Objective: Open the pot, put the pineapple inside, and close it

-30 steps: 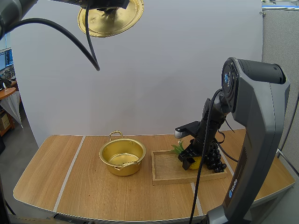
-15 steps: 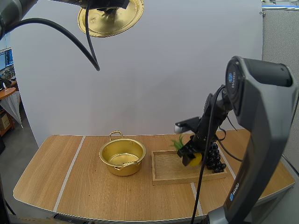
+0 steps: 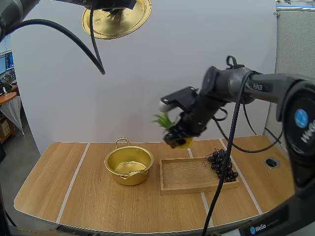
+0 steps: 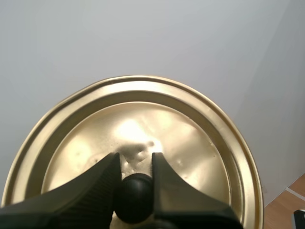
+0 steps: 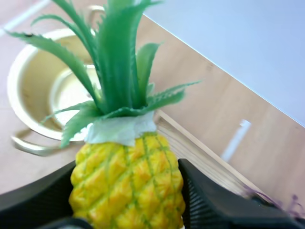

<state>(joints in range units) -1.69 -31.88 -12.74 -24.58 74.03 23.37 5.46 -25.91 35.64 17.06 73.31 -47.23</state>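
Above the left end of the wooden tray [image 3: 179,181], just right of the pot [image 3: 129,164], the right gripper [image 3: 177,138] hangs in mid-air. Its 2 fingers are clamped on the pineapple [image 5: 127,179] body, with the leaves pointing toward the pot. The pot sits open on the table [image 3: 93,196], well below the fruit. The left gripper [image 4: 135,164] is high over the table, pinching the black knob [image 4: 135,198] of the gold lid [image 4: 143,119]. The grapes [image 3: 224,164] lie at the tray's right end, possibly overhanging the rim.
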